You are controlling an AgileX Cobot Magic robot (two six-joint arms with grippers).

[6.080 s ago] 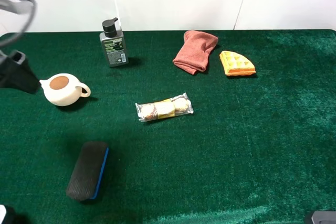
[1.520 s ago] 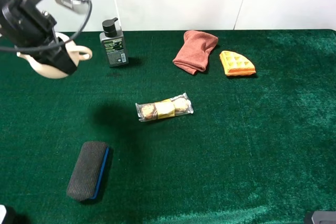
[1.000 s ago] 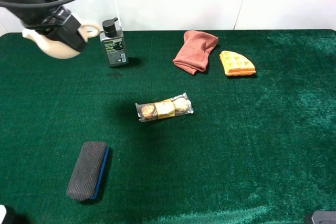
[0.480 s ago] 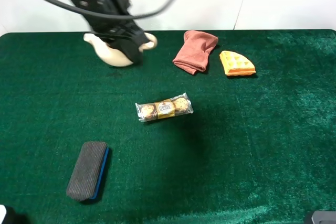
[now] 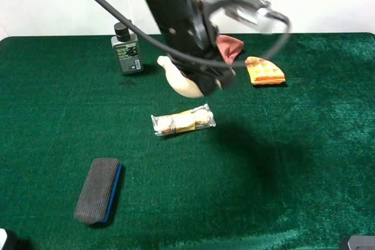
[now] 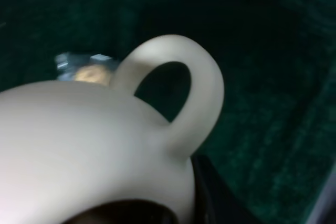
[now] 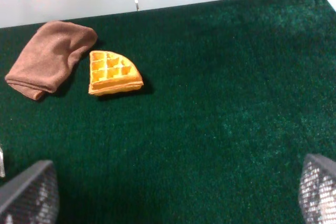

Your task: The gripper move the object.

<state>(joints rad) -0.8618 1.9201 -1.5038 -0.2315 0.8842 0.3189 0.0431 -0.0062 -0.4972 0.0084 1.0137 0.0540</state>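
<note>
The cream-white teapot hangs in the air above the green table, just behind the snack packet. My left gripper is shut on it, and the black arm reaches across the middle of the exterior high view. In the left wrist view the teapot fills the lower left of the frame, with its loop handle upward and a dark finger against its side. My right gripper is open and empty, with only its finger pads showing at the frame's corners.
A clear-wrapped snack packet lies mid-table. A dark pump bottle stands at the back left. A brown cloth and an orange waffle piece lie at the back right. A black eraser block lies front left.
My left gripper took the teapot off the table at the left, lifted it, and carried it rightward past the bottle to above the middle. The right arm has not moved.
</note>
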